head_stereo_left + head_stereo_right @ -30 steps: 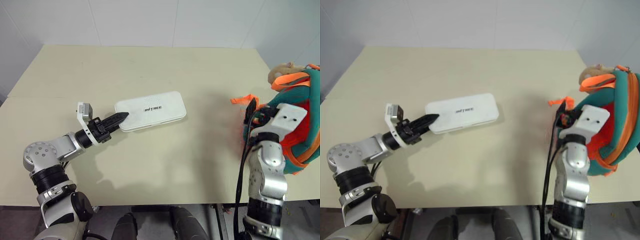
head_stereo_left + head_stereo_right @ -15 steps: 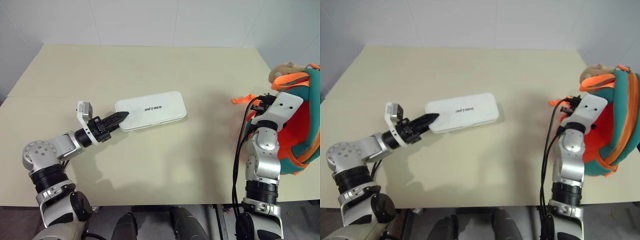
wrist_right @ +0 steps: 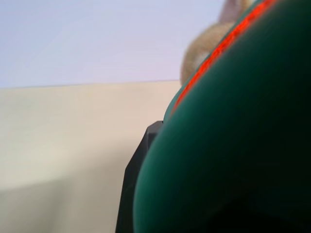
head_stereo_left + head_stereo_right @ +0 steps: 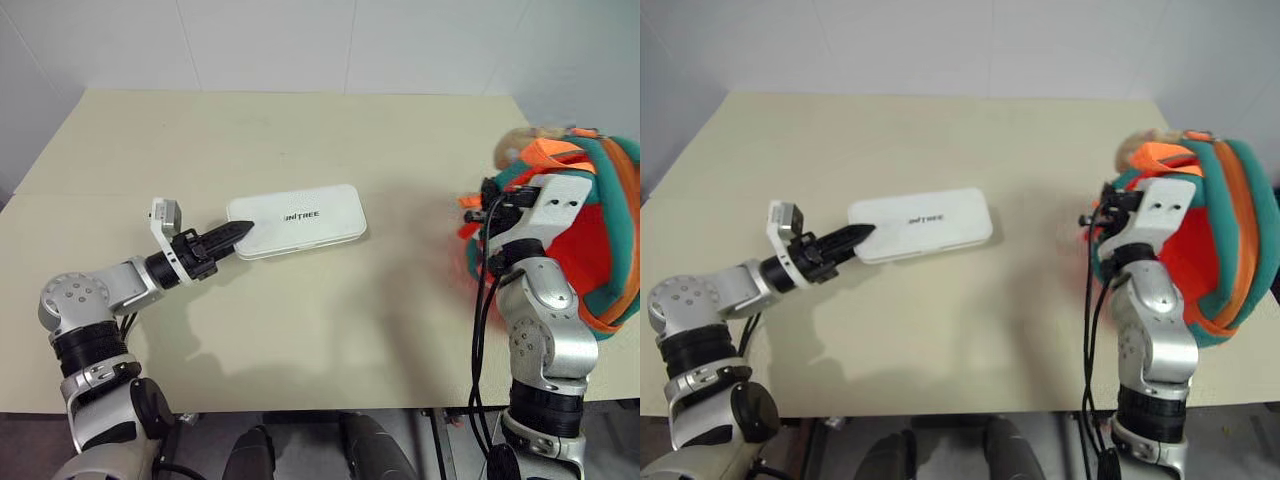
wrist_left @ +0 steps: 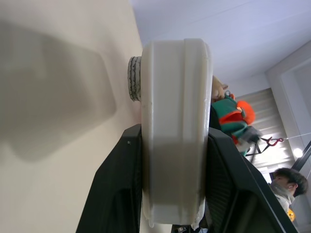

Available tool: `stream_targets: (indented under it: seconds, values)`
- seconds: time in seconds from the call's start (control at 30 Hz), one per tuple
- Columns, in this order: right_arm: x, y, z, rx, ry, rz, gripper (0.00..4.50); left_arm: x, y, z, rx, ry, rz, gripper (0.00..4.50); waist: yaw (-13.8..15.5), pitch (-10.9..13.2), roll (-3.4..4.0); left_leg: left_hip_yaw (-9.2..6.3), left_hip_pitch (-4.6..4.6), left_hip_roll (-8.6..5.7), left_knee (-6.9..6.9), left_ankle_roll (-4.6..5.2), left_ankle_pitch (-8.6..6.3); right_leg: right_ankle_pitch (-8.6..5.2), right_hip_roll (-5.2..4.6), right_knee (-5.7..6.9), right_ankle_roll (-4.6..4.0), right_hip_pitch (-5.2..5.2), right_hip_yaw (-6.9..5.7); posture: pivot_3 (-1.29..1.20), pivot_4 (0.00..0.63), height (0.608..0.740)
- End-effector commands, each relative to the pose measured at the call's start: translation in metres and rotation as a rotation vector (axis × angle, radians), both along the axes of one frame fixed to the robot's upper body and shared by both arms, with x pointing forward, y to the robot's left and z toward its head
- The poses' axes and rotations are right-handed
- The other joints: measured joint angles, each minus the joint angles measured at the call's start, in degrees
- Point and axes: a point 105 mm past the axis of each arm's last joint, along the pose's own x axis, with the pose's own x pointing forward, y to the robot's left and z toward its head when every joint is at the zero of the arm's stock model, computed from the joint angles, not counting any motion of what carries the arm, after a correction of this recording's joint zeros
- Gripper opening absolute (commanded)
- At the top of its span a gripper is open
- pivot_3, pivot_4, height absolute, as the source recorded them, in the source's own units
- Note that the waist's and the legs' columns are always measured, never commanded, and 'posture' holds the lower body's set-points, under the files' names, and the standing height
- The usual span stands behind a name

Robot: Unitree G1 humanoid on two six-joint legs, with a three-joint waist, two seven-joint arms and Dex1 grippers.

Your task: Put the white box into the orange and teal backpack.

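Note:
The white box (image 4: 300,220) is held level above the table, lettering up. My left gripper (image 4: 236,231) is shut on its left short end; in the left wrist view the box (image 5: 172,121) sits between both black fingers (image 5: 121,194). The orange and teal backpack (image 4: 618,200) stands at the table's right edge, its orange inside facing the box and a tan plush toy (image 4: 520,140) at its top. My right gripper (image 4: 487,203) is at the backpack's near rim and shut on it; teal fabric (image 3: 233,145) covers most of its fingers (image 3: 141,179).
The beige table (image 4: 350,340) is bare between box and backpack. White walls stand behind its far edge. A person (image 5: 287,185) stands beyond the backpack (image 5: 233,116) in the left wrist view.
My right gripper has closed on the backpack's rim and swung left and up, dragging the rim and plush toy toward the box. The left gripper and box have stayed put.

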Motion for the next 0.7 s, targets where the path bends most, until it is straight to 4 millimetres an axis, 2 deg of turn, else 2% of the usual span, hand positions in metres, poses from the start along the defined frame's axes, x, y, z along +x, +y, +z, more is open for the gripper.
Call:
stream_targets:
  seconds: [0.03,0.23,0.33,0.47,0.6,0.7]
  values:
    - [-0.026,0.040,0.028,-0.005,-0.069,0.271,0.00,0.006,0.005,0.018,-0.006,-0.073,0.008,1.32,0.0,0.0,0.00,0.01,0.00,0.00,0.00,0.00,0.00,0.00,0.00,-0.01,0.00,0.00,0.00,0.00,0.150,0.740]
    - [-0.063,0.087,0.041,-0.087,-0.036,0.665,0.00,0.016,0.013,0.029,0.020,-0.105,0.023,1.32,0.0,0.0,0.02,0.02,-0.08,0.01,-0.04,0.01,0.00,-0.02,0.00,-0.03,-0.03,-0.10,0.00,0.00,0.150,0.740]
    - [-0.086,0.099,0.042,-0.142,-0.006,0.856,0.00,0.019,0.019,0.033,0.041,-0.120,0.035,1.32,0.1,0.0,0.02,0.03,-0.13,0.02,-0.11,0.03,-0.03,-0.06,0.00,-0.08,-0.08,-0.15,-0.01,0.00,0.150,0.740]
    - [-0.118,0.107,0.044,-0.213,0.041,1.100,0.00,0.024,0.027,0.041,0.061,-0.146,0.055,1.32,0.3,0.0,0.02,0.04,-0.20,0.02,-0.11,0.07,-0.11,-0.16,-0.02,-0.13,-0.08,-0.17,-0.02,0.00,0.150,0.740]
    - [-0.147,0.103,0.045,-0.310,0.120,1.306,0.00,0.024,0.036,0.045,0.086,-0.162,0.062,1.32,0.3,0.0,0.03,0.03,-0.30,0.04,-0.11,0.12,-0.14,-0.21,-0.03,-0.21,-0.08,-0.23,-0.05,0.00,0.150,0.740]
    - [-0.158,0.097,0.041,-0.384,0.179,1.381,0.00,0.023,0.041,0.046,0.110,-0.169,0.057,1.32,0.3,0.0,0.04,0.02,-0.36,0.05,-0.09,0.16,-0.18,-0.28,-0.03,-0.27,-0.10,-0.26,-0.09,0.00,0.150,0.740]
